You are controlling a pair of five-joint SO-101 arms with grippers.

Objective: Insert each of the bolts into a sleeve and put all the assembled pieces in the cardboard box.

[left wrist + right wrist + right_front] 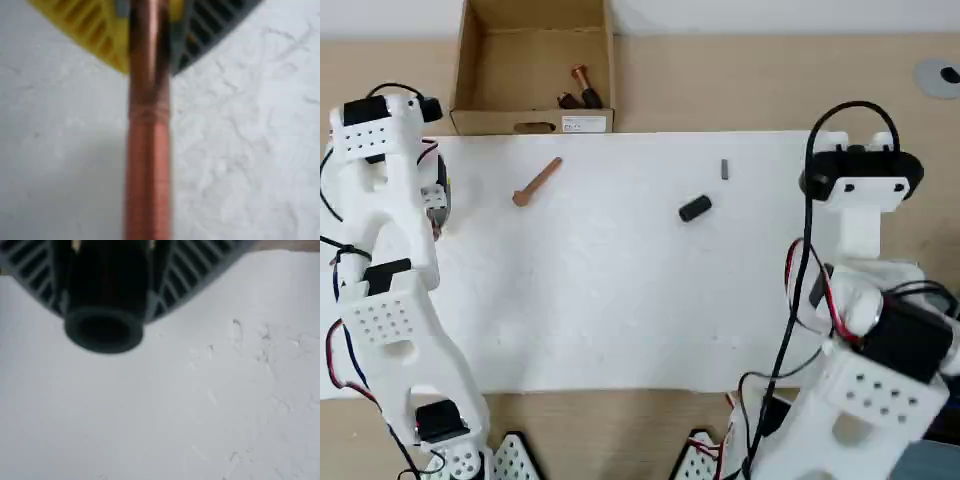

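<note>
**Held bolt** (148, 165): copper-coloured and rigid, with a smooth shank; probably light and slippery. Clamped across the shank in the left tool (150, 30), its free end projecting over the white mat (620, 300).

**Held sleeve** (104, 330): a short, stiff black tube. Gripped round its body by the right tool (107, 270), with the open mouth free.

**Loose bolt** (537, 182): on the mat, far left; best taken mid-shank.

**Loose sleeve** (695, 208): far, right of centre, well apart from both arms.

**Cardboard box** (532, 122): far left on the table (720, 80), with two assembled pieces (582, 88) inside.

The bolt (148, 150) is copper-coloured metal with a soft shine. The sleeve (104, 330) looks like matt black plastic. The white sheet (620, 300) is rough and foam-like. The cardboard box (470, 75) is matt.
</note>
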